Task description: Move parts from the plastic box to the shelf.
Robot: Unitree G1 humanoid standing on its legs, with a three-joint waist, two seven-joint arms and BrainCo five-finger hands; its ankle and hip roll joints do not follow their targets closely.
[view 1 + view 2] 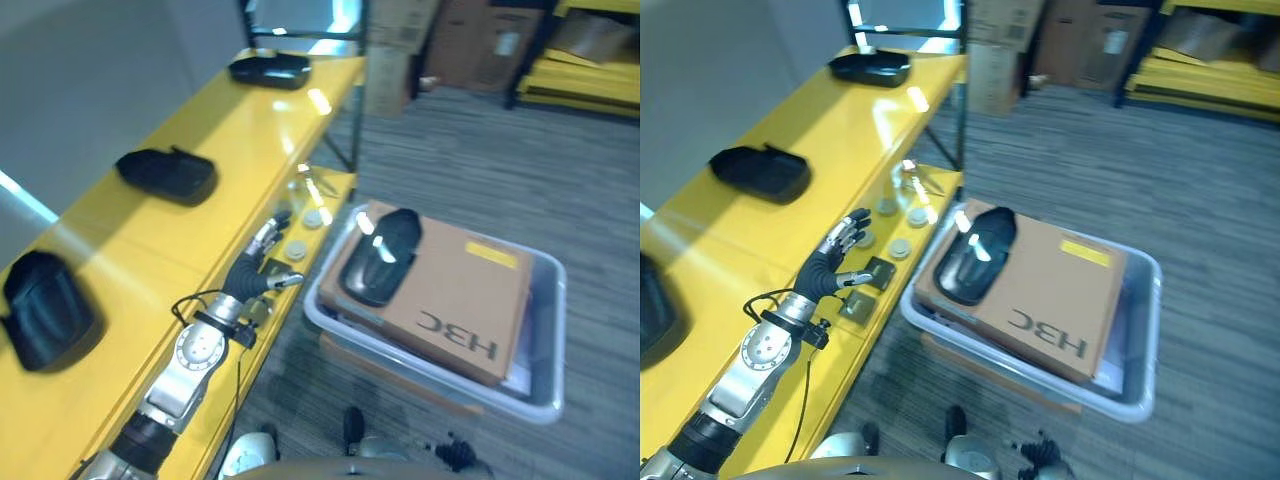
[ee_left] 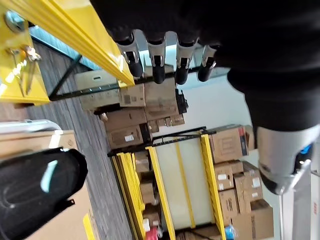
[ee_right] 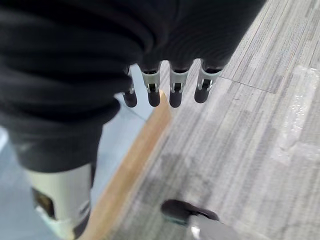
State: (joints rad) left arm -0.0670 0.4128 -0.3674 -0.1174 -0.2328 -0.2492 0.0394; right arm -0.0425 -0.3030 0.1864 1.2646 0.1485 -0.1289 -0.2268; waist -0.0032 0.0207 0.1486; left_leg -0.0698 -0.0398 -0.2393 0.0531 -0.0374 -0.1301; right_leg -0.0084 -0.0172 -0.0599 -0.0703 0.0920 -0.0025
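A black moulded part [image 1: 380, 258] lies on a cardboard box [image 1: 455, 300] inside the pale plastic box [image 1: 556, 300] on the floor. Three more black parts rest on the yellow shelf [image 1: 235, 130]: one far [image 1: 268, 70], one in the middle [image 1: 168, 175], one near [image 1: 45, 310]. My left hand [image 1: 262, 262] hovers over the shelf's front edge, left of the plastic box, fingers straight and holding nothing. The left wrist view shows the same black part [image 2: 35, 192] past the fingers. My right hand [image 3: 175, 87] hangs open above the grey floor.
Small round discs [image 1: 900, 248] and dark square pieces [image 1: 878, 272] lie on the shelf's lower ledge by my left hand. Stacked cardboard boxes [image 1: 480, 40] and yellow racks [image 1: 590, 70] stand at the far side of the carpeted floor.
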